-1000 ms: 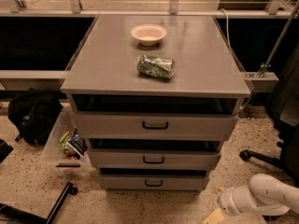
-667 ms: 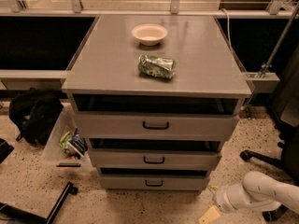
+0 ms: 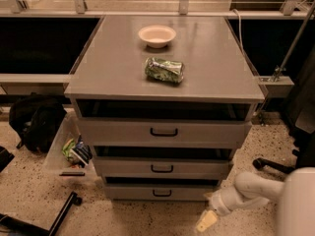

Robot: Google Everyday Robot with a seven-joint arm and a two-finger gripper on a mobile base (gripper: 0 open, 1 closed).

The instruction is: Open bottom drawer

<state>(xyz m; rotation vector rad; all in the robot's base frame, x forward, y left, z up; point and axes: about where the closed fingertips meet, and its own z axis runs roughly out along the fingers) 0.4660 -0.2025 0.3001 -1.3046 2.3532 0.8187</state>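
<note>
Low at the frame's centre, the bottom drawer (image 3: 130,192) is the lowest of three in a grey cabinet (image 3: 216,73). Its front is a slim, flat, matte grey strip with a small black bar handle (image 3: 162,193) at its middle. It is the narrowest of the three fronts, set back under the one above, with a dark slot along its top edge. None of its inside shows.

Above it sit the middle drawer (image 3: 123,167) and the taller, wider top drawer (image 3: 113,132). Both have the same smooth grey face and black bar handle, and each has a shadowed gap over it.

On the cabinet's flat top, a shallow round cream bowl (image 3: 157,36) stands toward the back. A crumpled, shiny green packet (image 3: 164,70) lies nearer the front edge, apart from the bowl.

At lower right, the gripper (image 3: 206,221) hangs pale and tapered over the speckled floor (image 3: 29,195). It is just below and right of the bottom drawer's right corner, touching neither the front nor the handle. It is open. The smooth white arm (image 3: 248,188) behind it runs off to the right edge.

At left, a black backpack (image 3: 37,122) slumps beside a clear bin (image 3: 55,154) of packets against the cabinet's side.
</note>
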